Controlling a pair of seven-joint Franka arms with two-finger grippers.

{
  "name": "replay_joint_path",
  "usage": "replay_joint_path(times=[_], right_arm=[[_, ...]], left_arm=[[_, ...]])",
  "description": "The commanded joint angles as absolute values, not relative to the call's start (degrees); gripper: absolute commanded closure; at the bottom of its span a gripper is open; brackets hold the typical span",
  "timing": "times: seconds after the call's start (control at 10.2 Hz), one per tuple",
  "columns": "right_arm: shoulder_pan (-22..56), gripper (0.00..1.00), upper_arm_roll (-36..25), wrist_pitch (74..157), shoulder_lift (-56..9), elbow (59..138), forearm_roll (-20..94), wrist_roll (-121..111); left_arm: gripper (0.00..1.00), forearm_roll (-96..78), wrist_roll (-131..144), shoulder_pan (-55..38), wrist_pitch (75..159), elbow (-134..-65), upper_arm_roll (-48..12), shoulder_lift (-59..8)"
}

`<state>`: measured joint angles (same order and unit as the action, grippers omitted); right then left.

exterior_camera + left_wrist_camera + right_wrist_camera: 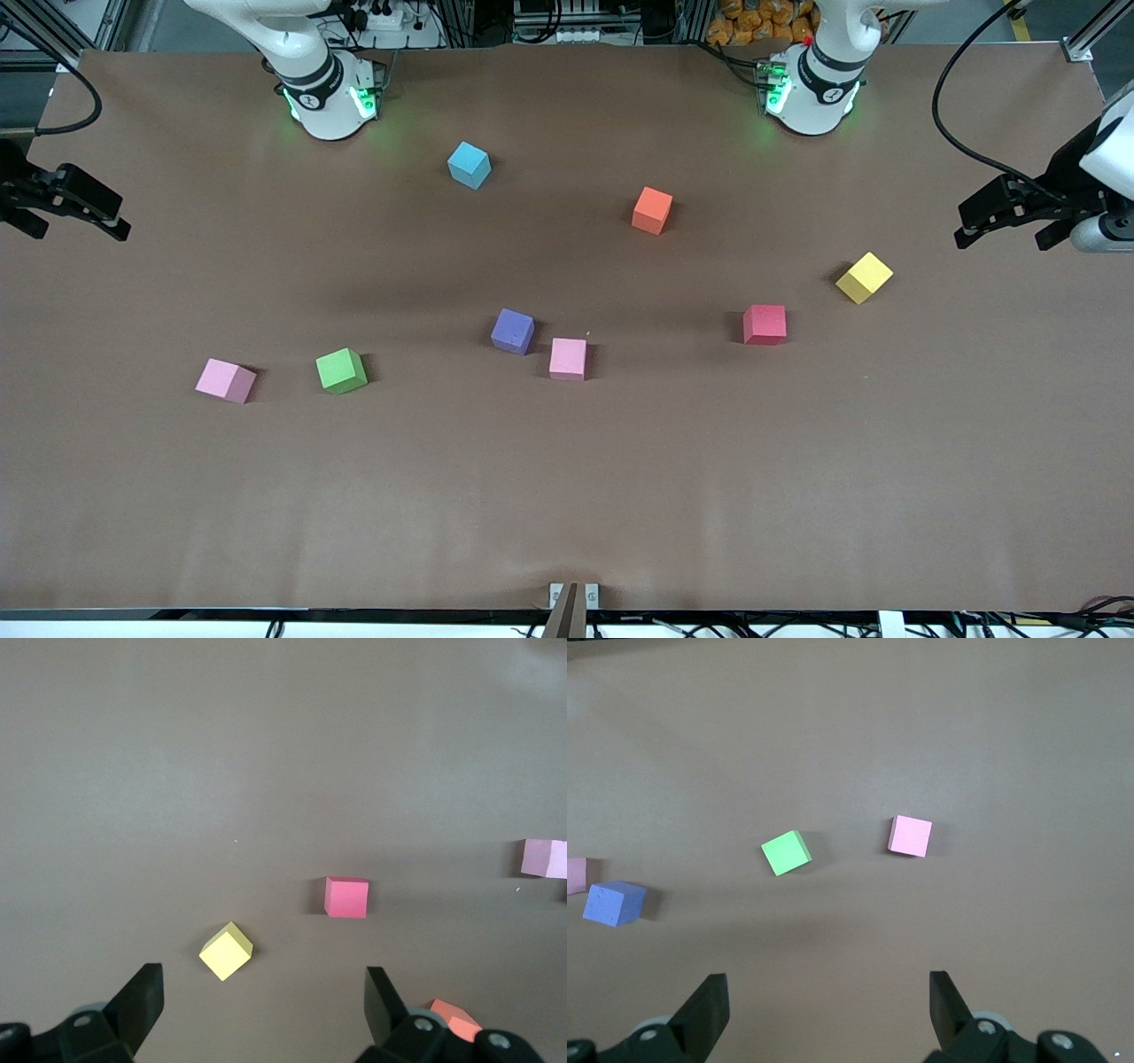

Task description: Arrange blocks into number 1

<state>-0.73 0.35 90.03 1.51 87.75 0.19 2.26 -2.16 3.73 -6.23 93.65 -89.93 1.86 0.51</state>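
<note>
Several blocks lie scattered on the brown table. Blue [469, 165] and orange [652, 211] are nearest the arm bases. Yellow [865, 277] and red [765, 324] lie toward the left arm's end. Purple [513, 331] and pink [568, 359] sit mid-table. Green [342, 370] and a second pink [226, 380] lie toward the right arm's end. My left gripper [999, 241] [264, 992] hangs open and empty above the table's edge near the yellow block [226, 950]. My right gripper [80, 232] [828, 997] hangs open and empty at the right arm's end, looking toward the green block [786, 853].
The table [567, 496] is covered in plain brown paper. Both arm bases [328, 97] [811, 93] stand along its edge farthest from the front camera. Cables and aluminium frame posts run past the table's corners.
</note>
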Motion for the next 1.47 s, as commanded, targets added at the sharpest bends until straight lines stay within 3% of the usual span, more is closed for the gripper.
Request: replay_joint_path(times=[0.0,0.29,0.59,0.78,0.98,1.18,1.37], right_arm=[[-1.1,0.0,1.1,89.4,2.5,88.5,-0.7,2.6],[-0.9,0.0,1.1,88.9,2.2,88.6,-0.7,2.2],[0.6,0.0,1.3,89.7,-2.4,88.7,0.1,0.1],[2.5,0.0,1.3,90.7,-5.4,88.7,0.1,0.0],[5.5,0.0,1.3,92.9,-8.3,88.8,0.1,0.1],[10.0,0.0,1.3,95.0,-10.7,88.9,0.8,1.7],[12.2,0.0,1.3,96.7,-13.0,88.7,3.3,6.0]], left_arm=[[0.0,-3.2,2.8,-6.6,92.1,-88.8,2.0,0.3],[0.0,-3.4,4.0,-8.9,91.8,-89.6,1.9,-2.1],[0.0,-3.4,17.8,-17.4,91.8,-90.3,1.2,-6.0],[0.0,-3.3,17.3,-22.9,92.4,-95.2,0.5,-6.7],[0.0,-3.6,17.2,-29.1,97.3,-100.3,0.0,-10.0],[0.0,-6.3,21.8,-34.6,108.6,-108.1,-0.3,-11.9],[0.0,-6.4,25.2,-37.6,110.9,-109.1,-0.4,-15.4]])
